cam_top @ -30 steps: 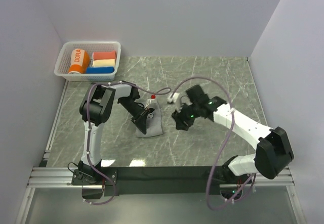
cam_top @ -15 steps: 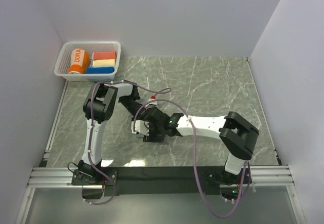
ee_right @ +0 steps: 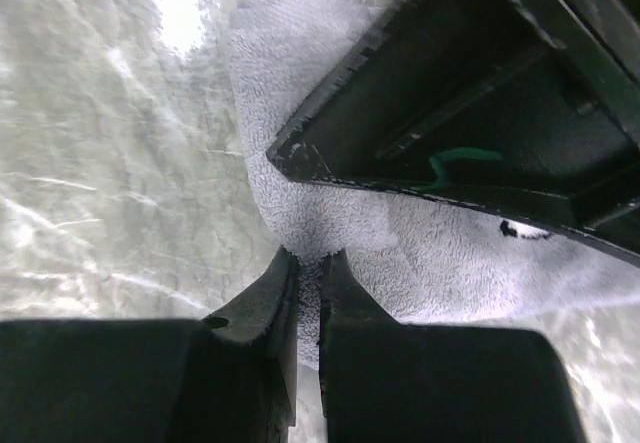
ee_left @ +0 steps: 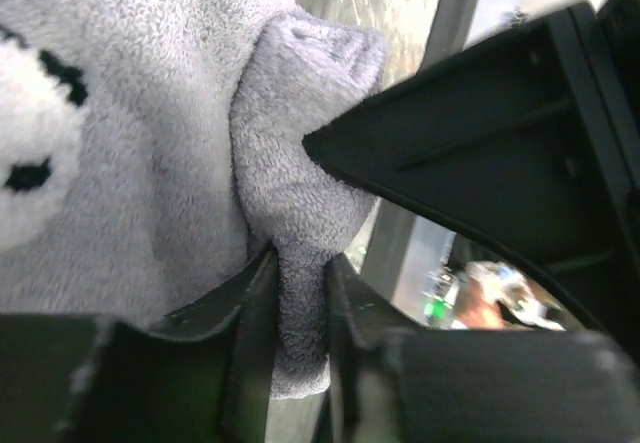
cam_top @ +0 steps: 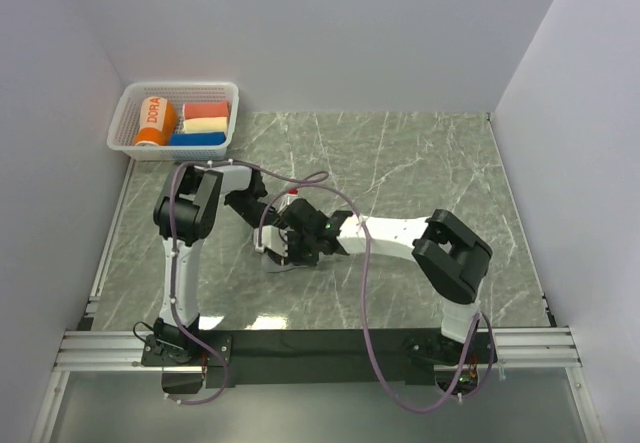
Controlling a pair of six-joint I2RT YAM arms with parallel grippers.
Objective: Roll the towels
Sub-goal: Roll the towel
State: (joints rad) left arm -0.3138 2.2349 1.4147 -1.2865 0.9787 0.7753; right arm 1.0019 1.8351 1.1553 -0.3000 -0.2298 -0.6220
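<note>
The table top (cam_top: 420, 163) is grey-green stone-patterned sheet with pale veins. Plain white walls (cam_top: 330, 33) close it in at nine, twelve and three o'clock. A metal rail (cam_top: 110, 344) with a black strip runs along the six o'clock edge.

There is one white plastic basket (cam_top: 125, 128), in the ten o'clock corner. It holds four rolls. One is the orange towel (cam_top: 155, 121), rolled up and lettered "DORA". The other three are small: a red roll (cam_top: 207, 109), a cream roll (cam_top: 205, 123) and a blue roll (cam_top: 198, 139).

There are two towels. The second, the grey towel (ee_left: 120, 193), lies on the table just off centre toward eight o'clock. It is fluffy and has a white patch with black marks.

Both arms meet over it, and from above they hide nearly all of it. The left gripper (ee_left: 300, 293) has its fingers narrowed on a raised fold of the grey towel. The right gripper (ee_right: 305, 283) has its fingers almost together, pinching a thin edge of the same cloth.
</note>
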